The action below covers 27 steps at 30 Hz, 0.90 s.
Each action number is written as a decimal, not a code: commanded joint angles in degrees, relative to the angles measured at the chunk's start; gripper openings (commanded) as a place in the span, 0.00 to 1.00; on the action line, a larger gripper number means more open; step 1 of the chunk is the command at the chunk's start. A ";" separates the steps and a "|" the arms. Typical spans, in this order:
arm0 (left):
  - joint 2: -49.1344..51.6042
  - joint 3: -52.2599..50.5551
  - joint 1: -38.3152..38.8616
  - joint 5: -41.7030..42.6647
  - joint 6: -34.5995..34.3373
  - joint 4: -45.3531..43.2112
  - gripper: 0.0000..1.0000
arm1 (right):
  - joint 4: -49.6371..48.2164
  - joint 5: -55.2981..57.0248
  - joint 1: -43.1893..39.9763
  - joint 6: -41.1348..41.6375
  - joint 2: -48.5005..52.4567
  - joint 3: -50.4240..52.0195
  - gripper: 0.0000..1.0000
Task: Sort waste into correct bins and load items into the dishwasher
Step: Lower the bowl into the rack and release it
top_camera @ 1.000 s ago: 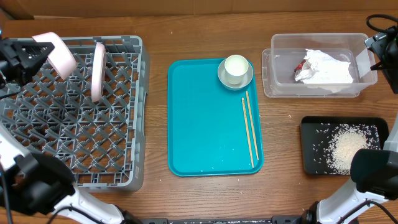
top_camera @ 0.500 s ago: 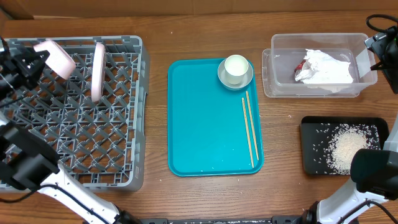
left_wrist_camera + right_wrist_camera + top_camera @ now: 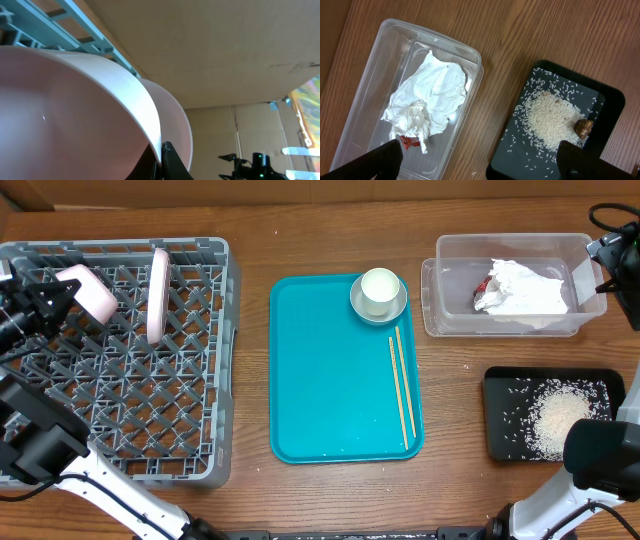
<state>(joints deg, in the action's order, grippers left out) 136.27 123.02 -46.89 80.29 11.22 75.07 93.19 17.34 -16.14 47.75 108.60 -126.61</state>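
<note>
Over the dish rack, far-left corner — left tool clamped on the bowl rim; I'd seat it between pegs, clear of the plate.

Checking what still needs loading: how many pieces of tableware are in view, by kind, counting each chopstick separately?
Plate: 1
Bowl: 1
Saucer: 1
Cup: 1
Chopsticks: 2
Total: 6

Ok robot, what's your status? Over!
Left gripper shut on bowl, over rack. Right gripper open, empty. Cup, saucer, chopsticks on teal tray. Plate standing close beside bowl.
</note>
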 commanded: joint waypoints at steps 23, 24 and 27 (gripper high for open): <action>0.26 0.96 -6.12 -23.32 -5.64 7.41 0.24 | -0.07 0.61 -0.17 -0.20 -0.92 -0.48 1.00; -0.48 1.01 -6.23 -24.98 -6.54 7.45 0.27 | -0.07 0.61 -0.17 -0.17 -0.92 -0.48 1.00; -4.42 1.03 -6.34 -31.54 -10.14 7.69 0.31 | -0.07 0.61 -0.17 -0.17 -0.92 -0.48 1.00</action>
<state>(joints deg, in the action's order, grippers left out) 138.54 123.46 -53.21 58.15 5.87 82.52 93.17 17.37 -16.14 47.77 108.57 -126.61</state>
